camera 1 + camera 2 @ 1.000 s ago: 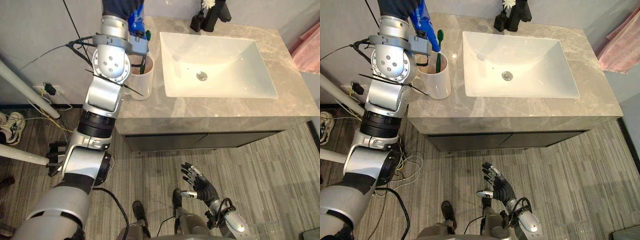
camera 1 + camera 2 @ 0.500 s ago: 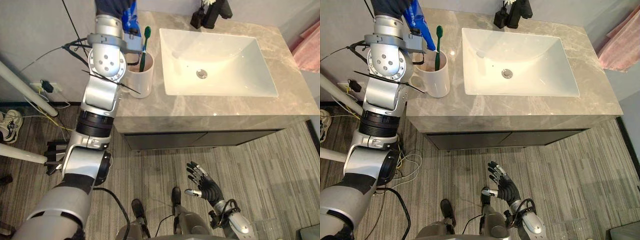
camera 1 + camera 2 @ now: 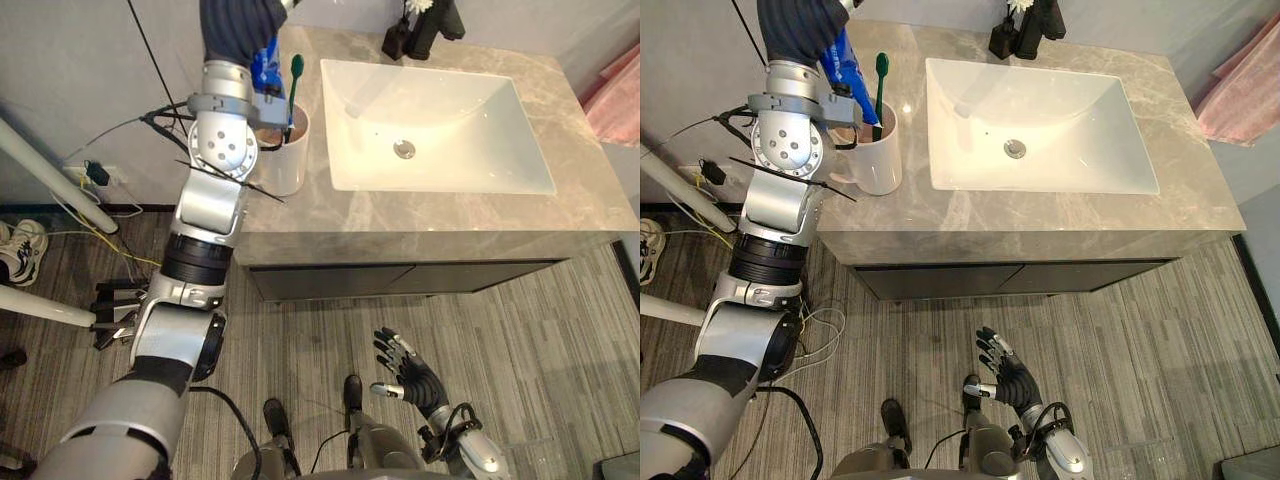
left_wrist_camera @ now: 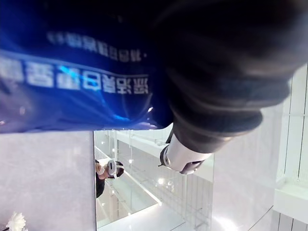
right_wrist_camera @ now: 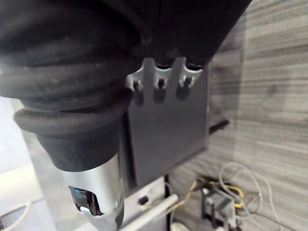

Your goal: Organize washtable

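**A:** Blue plastic toothpaste tube (image 3: pixel 850 75), where is it?
**B:** In the left hand (image 3: pixel 800 28), fingers closed round its upper end. Its lower end is at the mouth of the white ceramic cup (image 3: pixel 880 165), beside a green toothbrush (image 3: pixel 880 80).
**A:** And the cup?
**B:** On the grey marble countertop (image 3: pixel 1040 215), left of the white basin (image 3: pixel 1040 110).
**A:** Right hand (image 3: pixel 1008 378)?
**B:** Low over the floor (image 3: pixel 1160 330), fingers spread wide, empty.

Blue tube (image 4: pixel 72 91) against the left hand (image 4: pixel 226 72), probably held, mirror (image 4: pixel 144 192) behind, person (image 4: pixel 102 177) reflected in it
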